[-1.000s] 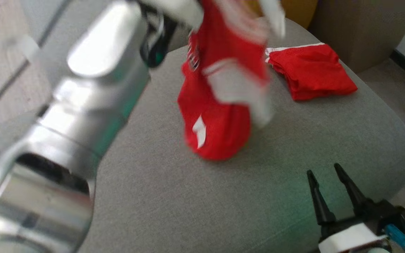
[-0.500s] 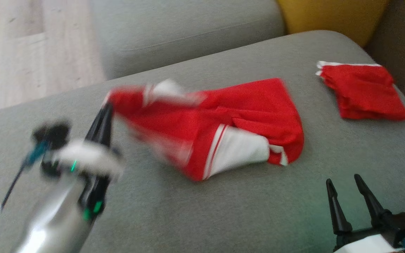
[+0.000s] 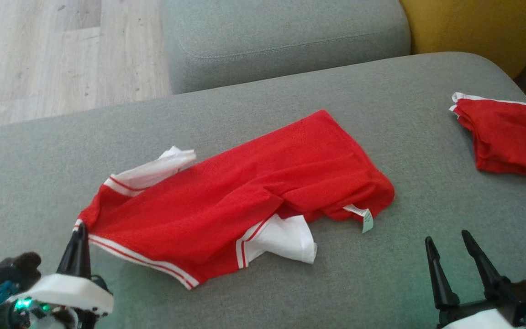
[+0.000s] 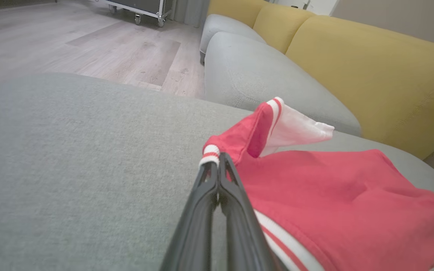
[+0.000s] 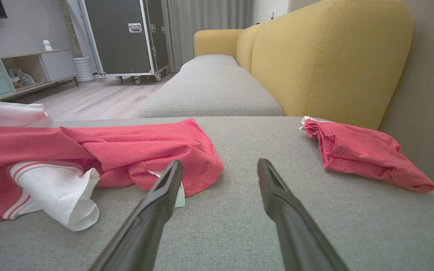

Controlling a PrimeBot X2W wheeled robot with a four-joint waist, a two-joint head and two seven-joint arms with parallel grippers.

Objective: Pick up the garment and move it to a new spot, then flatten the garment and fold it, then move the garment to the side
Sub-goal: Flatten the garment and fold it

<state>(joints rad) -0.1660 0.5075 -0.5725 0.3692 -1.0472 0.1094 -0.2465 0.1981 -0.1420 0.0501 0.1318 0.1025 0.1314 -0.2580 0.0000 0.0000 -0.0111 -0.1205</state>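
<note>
A red garment (image 3: 244,192) with white sleeves and white stripes lies spread and rumpled across the grey sofa cushion (image 3: 290,292). At the lower left of the head view, my left gripper (image 3: 79,230) is shut on the garment's striped corner. The left wrist view shows that gripper (image 4: 218,160) with its fingers pressed together on the striped edge, the garment (image 4: 333,195) stretching away to the right. My right gripper (image 3: 448,237) stands open over bare cushion near the front right. In the right wrist view this gripper (image 5: 220,164) is just short of the garment (image 5: 126,146) and its small label.
A second red garment (image 3: 509,137), folded, lies at the cushion's far right, next to the yellow backrest (image 3: 473,27). Another grey cushion (image 3: 281,41) sits behind. Wooden floor (image 3: 39,55) lies beyond the sofa's left edge.
My left arm has come down from high up to the lower left, still holding the garment. The garment hung bunched before and now lies stretched over the cushion. The camera has also shifted.
</note>
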